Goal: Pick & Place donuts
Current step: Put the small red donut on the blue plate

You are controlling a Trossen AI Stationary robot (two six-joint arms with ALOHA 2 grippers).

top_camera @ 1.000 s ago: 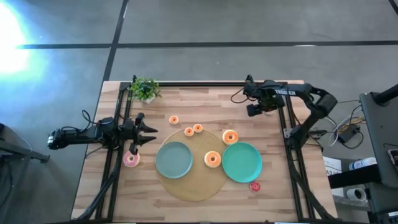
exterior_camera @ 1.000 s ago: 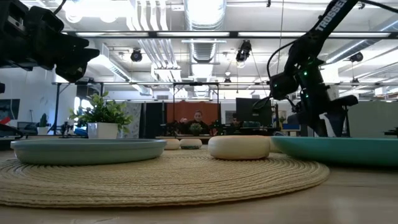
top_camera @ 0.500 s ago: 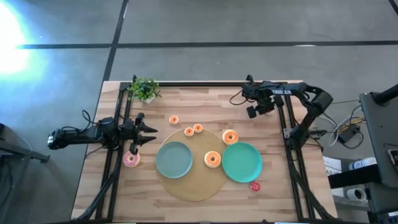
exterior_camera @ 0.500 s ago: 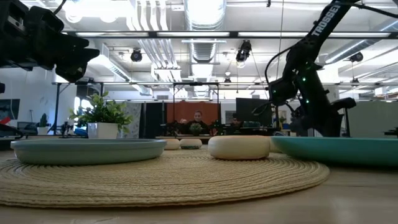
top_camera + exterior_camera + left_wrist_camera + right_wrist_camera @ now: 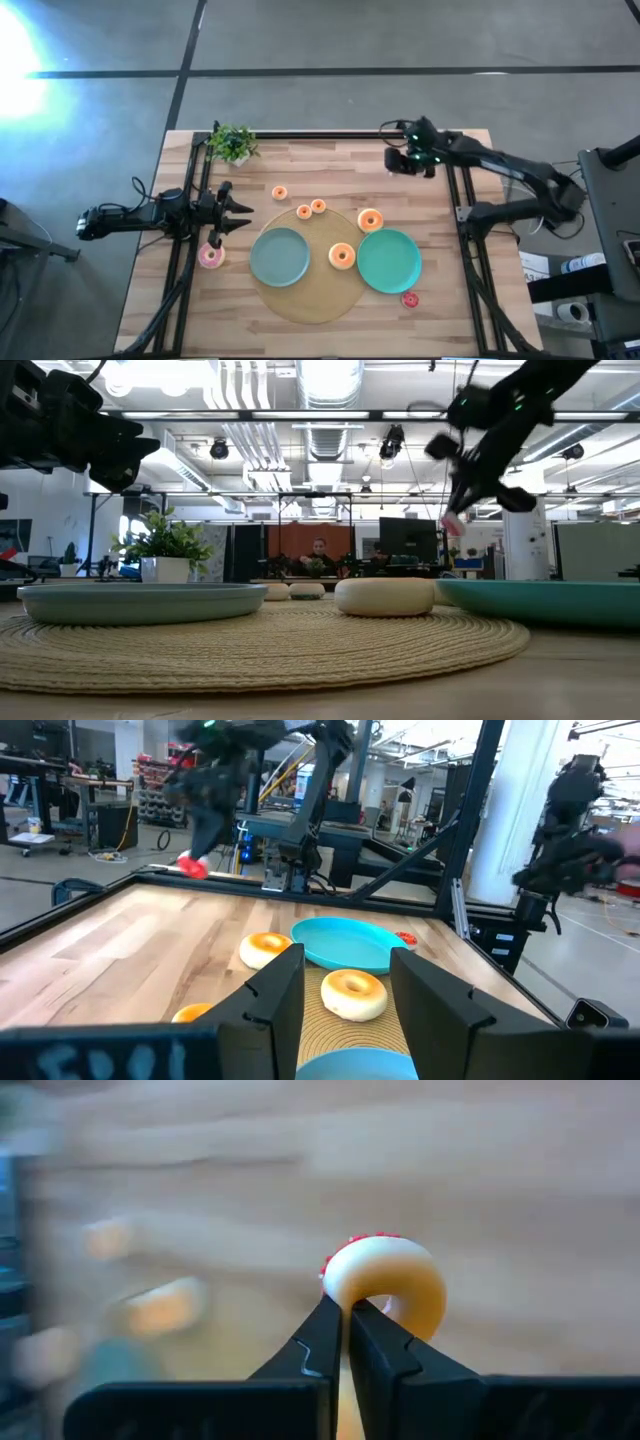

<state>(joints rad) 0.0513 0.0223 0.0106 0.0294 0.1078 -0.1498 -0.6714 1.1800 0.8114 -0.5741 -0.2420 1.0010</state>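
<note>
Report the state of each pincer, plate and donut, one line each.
right pincer: shut on red-iced donut, held above the table
left pincer: open, empty
grey-blue plate: empty
green plate: empty
pink donut: flat on the table, near left pincer
orange donut: flat on the mat, between the plates

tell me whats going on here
The right gripper has its jaws shut on a small red-iced donut, lifted above the far side of the wooden table. The left gripper waits at the table's left edge, jaws apart and empty. Other donuts lie around a grey-blue plate and a green plate.
</note>
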